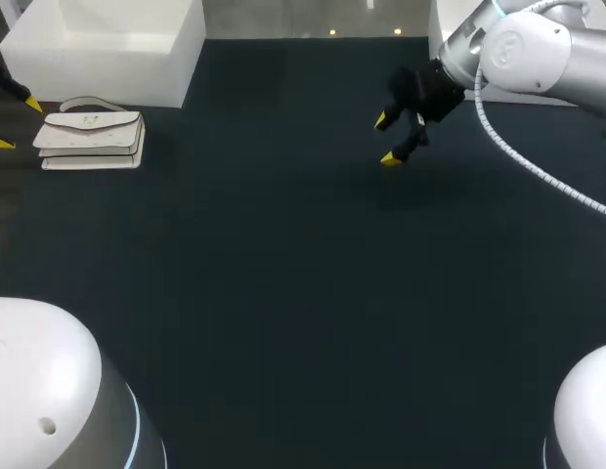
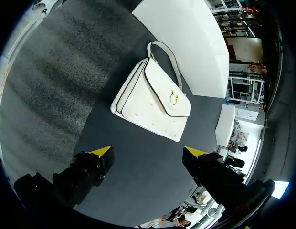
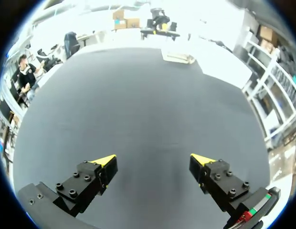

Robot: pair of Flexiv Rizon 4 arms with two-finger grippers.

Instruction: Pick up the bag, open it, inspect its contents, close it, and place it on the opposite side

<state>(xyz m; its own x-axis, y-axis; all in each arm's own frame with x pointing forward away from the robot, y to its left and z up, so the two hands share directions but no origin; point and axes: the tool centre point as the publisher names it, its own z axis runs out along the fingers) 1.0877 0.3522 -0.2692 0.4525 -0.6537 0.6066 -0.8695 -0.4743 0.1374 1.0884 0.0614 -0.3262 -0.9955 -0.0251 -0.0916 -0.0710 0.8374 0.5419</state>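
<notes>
A cream handbag with a flap, a gold clasp and a short handle lies flat on the dark table at the far left. In the left wrist view the handbag lies a little ahead of my open left gripper, untouched. Only the left gripper's yellow tips show at the head view's left edge, just left of the bag. My right gripper hangs open above the table's far middle right, with nothing between its fingers. From the right wrist, the open right gripper faces bare table, and the handbag lies far off.
A large white box stands at the back left, right behind the handbag. A second white box sits at the back right behind my right arm. The dark mat fills the rest of the table.
</notes>
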